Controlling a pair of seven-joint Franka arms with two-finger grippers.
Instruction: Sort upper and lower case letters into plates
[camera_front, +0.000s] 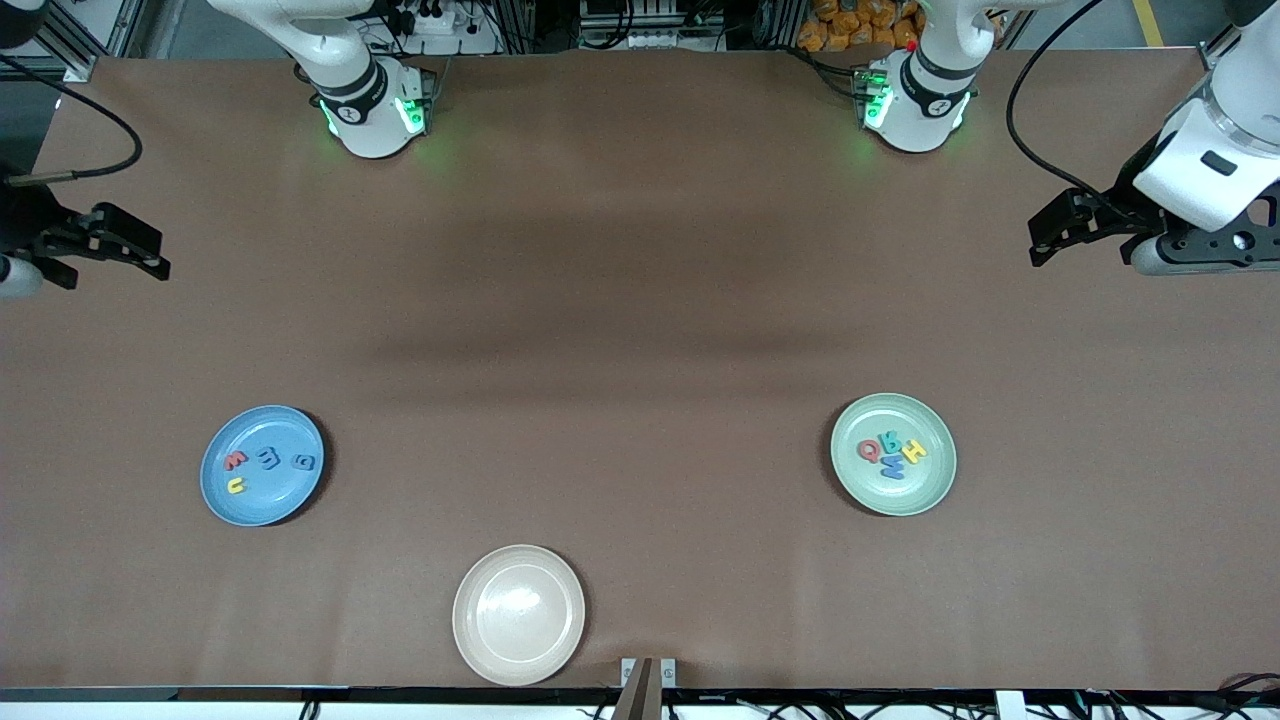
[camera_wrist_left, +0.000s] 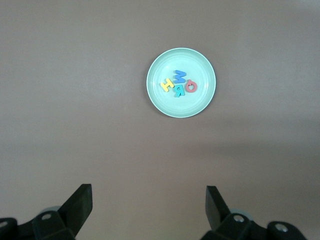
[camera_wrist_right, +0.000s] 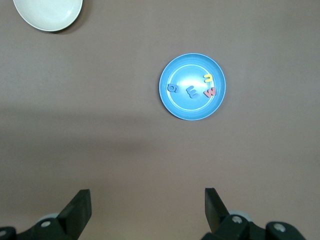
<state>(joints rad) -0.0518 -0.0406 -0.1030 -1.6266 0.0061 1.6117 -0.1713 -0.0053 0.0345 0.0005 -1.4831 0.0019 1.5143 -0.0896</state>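
Observation:
The sky blue plate (camera_front: 262, 506) lies toward the right arm's end of the table and holds a red w (camera_front: 235, 461), a blue m (camera_front: 269, 458), a blue a (camera_front: 305, 461) and a yellow u (camera_front: 236, 485). The mint green plate (camera_front: 893, 496) toward the left arm's end holds a red Q (camera_front: 868, 450), teal R (camera_front: 888, 440), yellow H (camera_front: 913, 450) and blue W (camera_front: 892, 467). My left gripper (camera_front: 1036, 245) hangs open and empty high over the table edge; its wrist view shows the green plate (camera_wrist_left: 181, 108). My right gripper (camera_front: 158, 255) hangs open and empty at the other edge.
A cream-beige plate (camera_front: 519, 614) with nothing in it lies nearest the front camera, between the two other plates. Both arm bases (camera_front: 375, 110) (camera_front: 915, 100) stand along the table edge farthest from that camera. Brown tabletop spreads between the plates.

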